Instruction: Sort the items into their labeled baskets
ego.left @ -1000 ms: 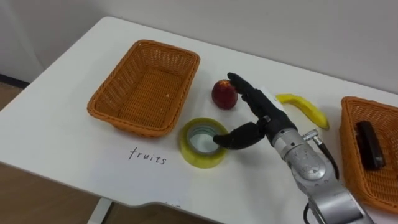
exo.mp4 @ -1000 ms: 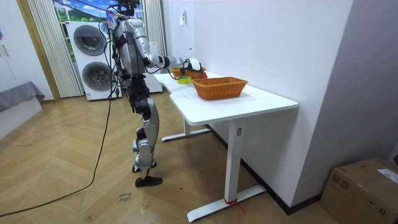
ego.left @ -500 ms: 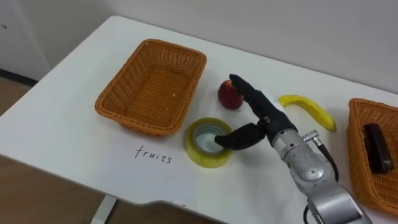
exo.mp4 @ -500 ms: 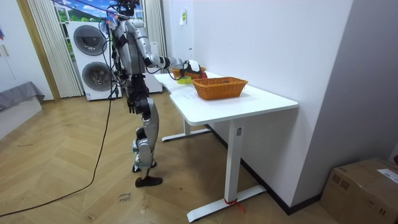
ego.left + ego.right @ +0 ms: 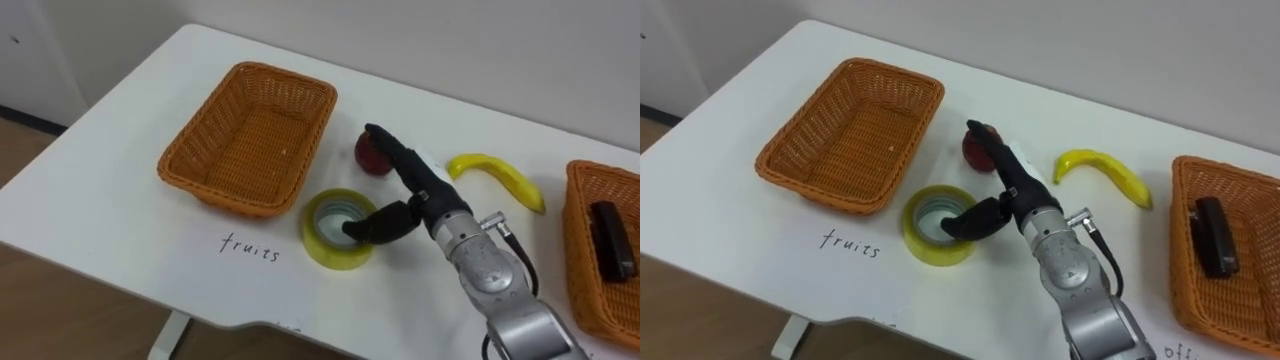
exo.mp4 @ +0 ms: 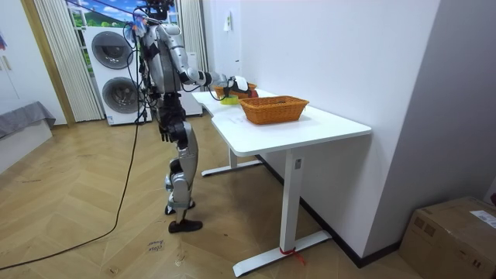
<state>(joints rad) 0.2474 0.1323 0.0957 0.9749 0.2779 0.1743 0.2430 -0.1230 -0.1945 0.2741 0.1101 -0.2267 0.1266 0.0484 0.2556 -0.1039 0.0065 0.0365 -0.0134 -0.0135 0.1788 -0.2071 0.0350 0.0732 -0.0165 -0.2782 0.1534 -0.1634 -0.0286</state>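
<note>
**One hand at the tape roll, fruit not yet sorted**

The white table (image 5: 100, 200) carries two wicker baskets, one apple, one banana and one roll of yellow tape. The left basket (image 5: 250, 140) is empty, and the handwritten word "fruits" (image 5: 250, 247) sits in front of it. The right basket (image 5: 590, 275) holds one black oblong object (image 5: 612, 238).

The right hand (image 5: 415, 195) is over the table between the baskets. Its fingers (image 5: 390, 150) stretch straight out across the apple (image 5: 368, 160) and its thumb bends down into the hole of the tape roll (image 5: 325, 240); it grips nothing. The banana (image 5: 497, 176) lies apart, between the hand and the right basket.

In the room view the robot stands upright at the table's far end. The left hand (image 6: 163, 133) hangs by its hip, too small to tell its state.
</note>
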